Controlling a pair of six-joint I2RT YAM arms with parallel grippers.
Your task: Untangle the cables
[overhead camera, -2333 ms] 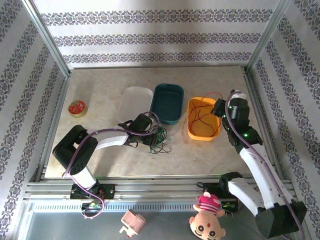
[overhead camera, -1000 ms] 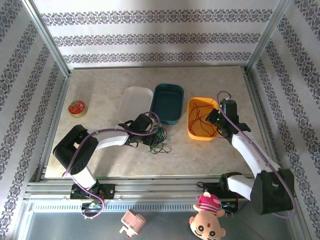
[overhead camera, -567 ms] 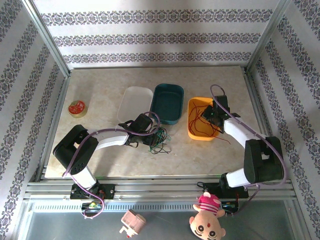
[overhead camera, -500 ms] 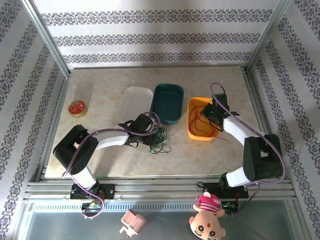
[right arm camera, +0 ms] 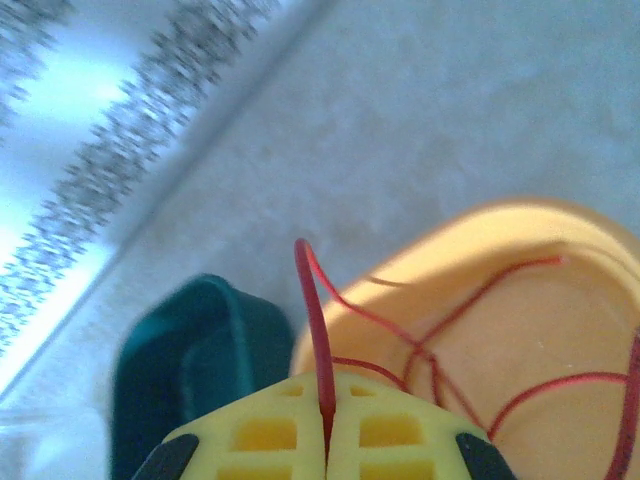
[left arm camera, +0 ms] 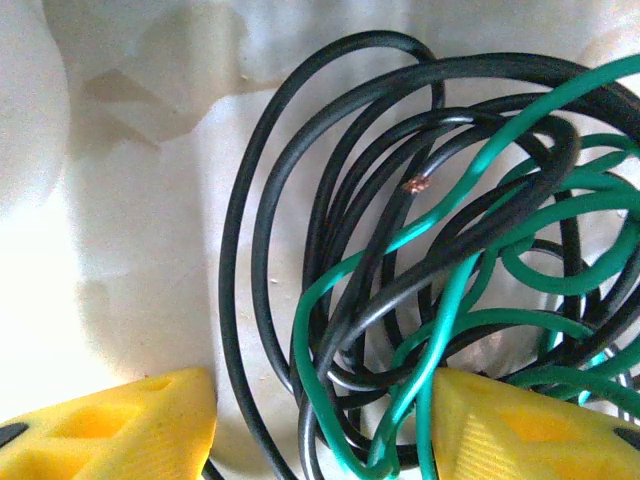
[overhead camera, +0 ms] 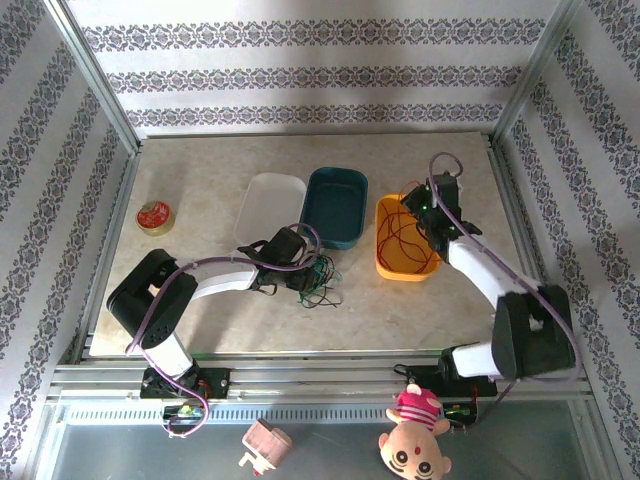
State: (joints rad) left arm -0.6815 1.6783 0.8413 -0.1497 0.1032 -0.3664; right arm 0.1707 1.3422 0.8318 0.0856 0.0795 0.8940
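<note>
Yellow fingers of the right gripper (right arm camera: 326, 405) are being pressed together on the red cable (right arm camera: 316, 320), whose loops are lying beneath it in the orange tray (right arm camera: 480, 215); the black cable (left arm camera: 240, 250) and green cable (left arm camera: 470, 160) are being straddled, tangled, by the spread left gripper (left arm camera: 320, 430); sorting seems under way; next, release over the tray is probably being called for.

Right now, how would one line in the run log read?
left gripper: open around black cable and green cable | right gripper: shut on red cable | red cable trails into orange tray
</note>
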